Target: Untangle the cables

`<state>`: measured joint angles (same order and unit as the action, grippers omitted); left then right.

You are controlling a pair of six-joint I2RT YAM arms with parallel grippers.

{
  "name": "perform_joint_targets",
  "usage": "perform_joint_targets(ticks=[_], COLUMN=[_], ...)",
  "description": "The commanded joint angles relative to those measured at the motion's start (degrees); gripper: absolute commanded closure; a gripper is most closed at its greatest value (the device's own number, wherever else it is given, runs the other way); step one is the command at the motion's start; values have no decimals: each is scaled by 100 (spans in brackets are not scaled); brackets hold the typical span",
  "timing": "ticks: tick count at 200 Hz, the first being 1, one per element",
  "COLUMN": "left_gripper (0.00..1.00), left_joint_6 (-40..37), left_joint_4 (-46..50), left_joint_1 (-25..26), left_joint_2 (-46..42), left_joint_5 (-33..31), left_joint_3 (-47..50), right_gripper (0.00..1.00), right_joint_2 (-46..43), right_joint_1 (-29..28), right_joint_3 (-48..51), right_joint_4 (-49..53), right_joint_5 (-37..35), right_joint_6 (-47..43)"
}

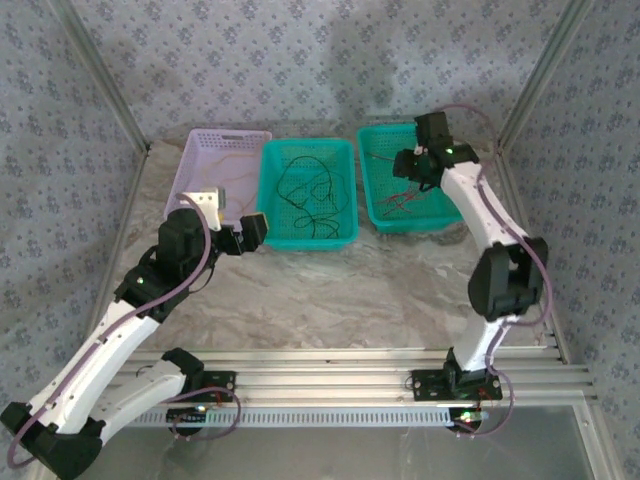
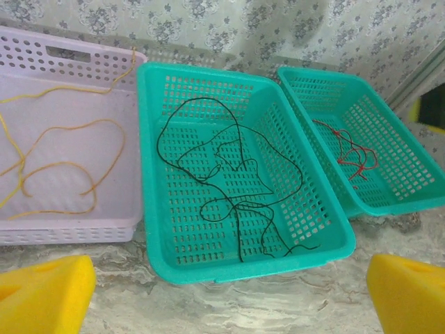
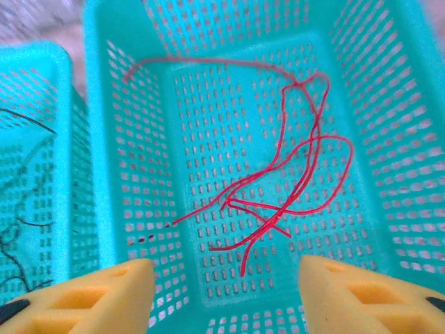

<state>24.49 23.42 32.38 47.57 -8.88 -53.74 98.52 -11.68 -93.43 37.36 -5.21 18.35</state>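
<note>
Thin cables lie apart by colour, more than one to a basket. Yellow-orange cables loop in the lilac basket (image 2: 69, 59) at the left. Black cables sprawl across the middle teal basket (image 2: 243, 268). Red cables lie loose on the floor of the right teal basket (image 3: 97, 139). My right gripper (image 3: 226, 296) hovers over that basket, open, with the red cables' ends below the gap and nothing held. My left gripper (image 2: 226, 306) is open and empty over the table, just in front of the middle basket.
The three baskets stand side by side at the back of the marble table (image 1: 330, 290). Slanted metal frame posts (image 1: 100, 90) flank the workspace. A metal rail (image 1: 340, 375) runs along the near edge by the arm bases.
</note>
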Motion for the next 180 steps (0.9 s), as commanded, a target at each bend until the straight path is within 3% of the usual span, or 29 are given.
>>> perform_joint_targets(ticks=[1, 11, 18, 19, 24, 55, 71, 95, 124, 149, 159, 180], left_gripper=[0, 0, 0, 0, 0, 0, 0, 0, 0, 0, 0, 0], left_joint_6=[-77, -51, -33, -33, -24, 9, -80, -726, -1099, -1142, -1162, -1443], left_joint_4=[-35, -3, 49, 57, 94, 123, -117, -448, -1006, -1647, -1726, -2166], left_joint_1=[5, 1, -11, -12, -13, -76, -151, -381, -866, -1208, -1281, -1367], left_joint_2=[-62, -40, -12, -12, 10, 61, 54, 96, 86, -114, -114, -58], left_joint_5=[-331, -555, -752, -780, -937, -2112, -2390, -2825, -3049, -2589, -2494, -2473], left_joint_3=[-58, -74, -84, -89, -96, 137, 484, 997, 1643, 2180, 2284, 2598], right_gripper=[36, 28, 11, 4, 0, 0, 0, 0, 0, 0, 0, 0], right_joint_2=[-1233, -1887, -2238, -2352, -2554, -3396, -3610, -3706, -2792, -1923, -1919, -1125], right_joint_1=[-8, 42, 72, 70, 89, 187, 402, 804, 901, 973, 963, 1141], right_joint_3=[1270, 2084, 2594, 2771, 3094, 4353, 5066, 6402, 6820, 6956, 6854, 7350], right_joint_4=[-1103, -1877, -2376, -2487, -2775, -3297, -3642, -5055, -6509, -7421, -7105, -8863], right_joint_5=[-386, -467, -473, -472, -476, -974, -1493, -1707, -1627, -1578, -1419, -770], right_joint_6=[-168, -289, -426, -498, -603, -1410, -1200, -934, -1192, -1506, -1491, -1826])
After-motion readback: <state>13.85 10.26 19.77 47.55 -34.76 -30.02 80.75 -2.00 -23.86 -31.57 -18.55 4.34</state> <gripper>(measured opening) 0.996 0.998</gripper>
